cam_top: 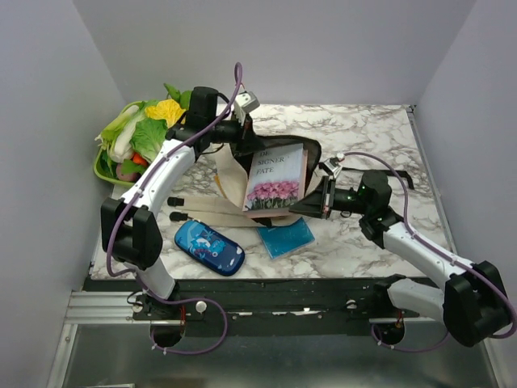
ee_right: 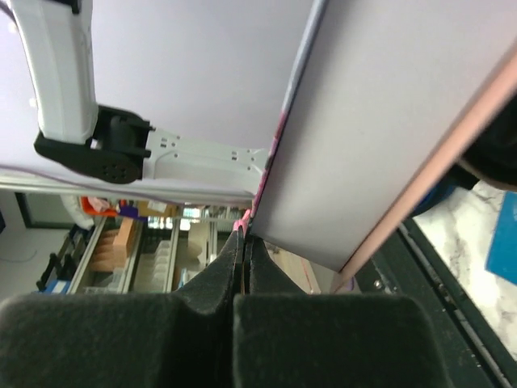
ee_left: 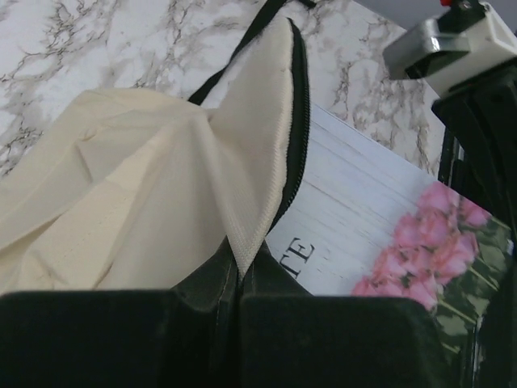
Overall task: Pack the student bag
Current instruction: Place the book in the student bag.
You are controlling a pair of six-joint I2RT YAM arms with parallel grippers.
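The beige student bag (cam_top: 232,174) lies at the table's middle, its black-zippered mouth facing right. My left gripper (cam_top: 245,139) is shut on the bag's cream edge (ee_left: 266,162) and holds it lifted. A book (cam_top: 275,179) with pink flowers on its cover is tilted at the bag's mouth. Shut on the book's near right corner, my right gripper (cam_top: 299,207) carries that end. In the left wrist view the book (ee_left: 380,234) sits just beside the raised zipper edge, above the left gripper (ee_left: 240,271). The right wrist view shows the right gripper (ee_right: 242,240) pinching the book's cover (ee_right: 388,121).
A dark-blue patterned pencil case (cam_top: 208,247) lies front left and a blue pad (cam_top: 286,236) beside it, below the book. A green basket of vegetables (cam_top: 103,168) stands at the far left. Long beige straps (cam_top: 202,212) trail left from the bag.
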